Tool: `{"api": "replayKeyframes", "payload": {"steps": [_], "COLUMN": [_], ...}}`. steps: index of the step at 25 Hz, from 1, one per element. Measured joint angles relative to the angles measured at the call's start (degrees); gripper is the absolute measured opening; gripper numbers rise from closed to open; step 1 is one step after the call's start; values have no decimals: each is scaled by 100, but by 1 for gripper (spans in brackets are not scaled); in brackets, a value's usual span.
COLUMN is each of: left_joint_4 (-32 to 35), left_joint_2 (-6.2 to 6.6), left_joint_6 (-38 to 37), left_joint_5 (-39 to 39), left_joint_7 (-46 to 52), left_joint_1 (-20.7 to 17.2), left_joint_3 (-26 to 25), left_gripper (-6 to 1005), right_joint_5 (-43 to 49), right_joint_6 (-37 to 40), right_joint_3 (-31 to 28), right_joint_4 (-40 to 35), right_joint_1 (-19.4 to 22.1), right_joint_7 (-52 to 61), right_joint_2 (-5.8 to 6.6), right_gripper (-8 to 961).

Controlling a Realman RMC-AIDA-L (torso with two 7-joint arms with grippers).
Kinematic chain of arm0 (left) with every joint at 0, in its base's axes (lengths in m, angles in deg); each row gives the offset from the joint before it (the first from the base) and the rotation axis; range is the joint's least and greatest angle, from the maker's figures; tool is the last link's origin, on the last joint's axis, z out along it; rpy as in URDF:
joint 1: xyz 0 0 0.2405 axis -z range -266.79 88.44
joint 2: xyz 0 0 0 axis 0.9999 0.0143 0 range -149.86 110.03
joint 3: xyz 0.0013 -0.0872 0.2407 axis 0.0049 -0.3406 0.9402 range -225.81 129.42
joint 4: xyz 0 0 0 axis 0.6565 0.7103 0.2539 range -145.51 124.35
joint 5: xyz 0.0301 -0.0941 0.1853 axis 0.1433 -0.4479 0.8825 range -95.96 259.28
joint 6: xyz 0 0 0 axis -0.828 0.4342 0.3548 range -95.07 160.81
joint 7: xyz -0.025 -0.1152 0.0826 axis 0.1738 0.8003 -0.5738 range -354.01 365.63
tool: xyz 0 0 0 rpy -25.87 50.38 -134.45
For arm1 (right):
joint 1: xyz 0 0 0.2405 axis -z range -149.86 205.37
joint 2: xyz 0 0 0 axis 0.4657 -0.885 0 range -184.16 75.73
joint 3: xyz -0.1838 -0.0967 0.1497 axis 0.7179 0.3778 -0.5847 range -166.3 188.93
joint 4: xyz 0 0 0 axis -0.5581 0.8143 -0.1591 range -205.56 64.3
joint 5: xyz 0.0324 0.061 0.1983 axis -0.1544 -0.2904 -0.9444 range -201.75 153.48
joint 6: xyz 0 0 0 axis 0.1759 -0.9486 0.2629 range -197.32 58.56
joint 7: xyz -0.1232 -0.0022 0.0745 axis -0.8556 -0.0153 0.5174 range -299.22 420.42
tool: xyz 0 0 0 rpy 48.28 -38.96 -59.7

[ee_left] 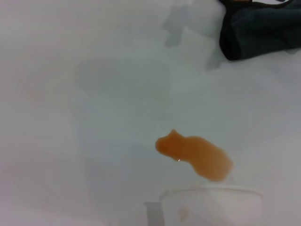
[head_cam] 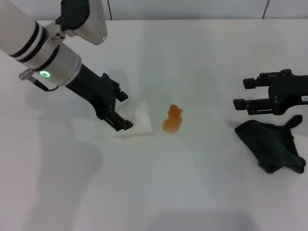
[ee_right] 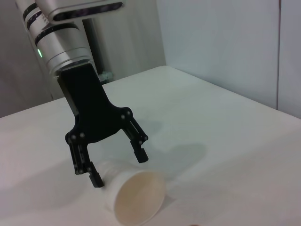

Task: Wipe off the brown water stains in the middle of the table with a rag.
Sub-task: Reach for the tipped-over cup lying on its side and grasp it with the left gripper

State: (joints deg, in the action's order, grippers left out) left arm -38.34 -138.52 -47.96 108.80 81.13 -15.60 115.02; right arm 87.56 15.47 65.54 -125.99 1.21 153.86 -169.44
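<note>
The brown water stains [head_cam: 172, 119] form one orange-brown blotch in the middle of the white table [head_cam: 192, 192]; the left wrist view shows the stains [ee_left: 195, 157] close up. The black rag [head_cam: 272, 144] lies crumpled at the right, and the left wrist view catches the rag [ee_left: 258, 33] far off. My right gripper [head_cam: 242, 93] hovers open just behind the rag, holding nothing. My left gripper [head_cam: 124, 110] is open, left of the stains, its fingers straddling a tipped paper cup; the right wrist view shows this left gripper [ee_right: 119, 168] spread over the cup.
A white paper cup [head_cam: 137, 119] lies on its side right beside the stains, mouth toward them; its rim [ee_left: 211, 197] shows in the left wrist view and the cup [ee_right: 134, 195] in the right wrist view. A wall stands behind the table's far edge.
</note>
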Motion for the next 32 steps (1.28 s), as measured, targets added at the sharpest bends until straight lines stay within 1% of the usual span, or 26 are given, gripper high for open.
{"api": "replayKeyframes", "payload": {"steps": [5, 10, 17, 32], "left_joint_4": [4, 197, 264, 280], "left_joint_2": [3, 1, -9, -23], "left_joint_6": [39, 183, 216, 245], "left_joint_5": [-23, -15, -5, 1], "left_joint_7": [-15, -5, 6, 56], "left_joint_1": [28, 71, 84, 21], "left_joint_3": [-1, 0, 0, 0], "left_gripper": [886, 886, 885, 886], "right_joint_5": [1, 1, 2, 1], "right_joint_6": [-3, -10, -12, -22], "right_joint_3": [0, 0, 0, 0], "right_joint_4": [2, -2, -10, -10], "right_joint_1": [0, 0, 0, 0], "right_joint_7": [-1, -1, -1, -1], "right_joint_2": [0, 0, 5, 9], "right_gripper": [708, 707, 708, 708]}}
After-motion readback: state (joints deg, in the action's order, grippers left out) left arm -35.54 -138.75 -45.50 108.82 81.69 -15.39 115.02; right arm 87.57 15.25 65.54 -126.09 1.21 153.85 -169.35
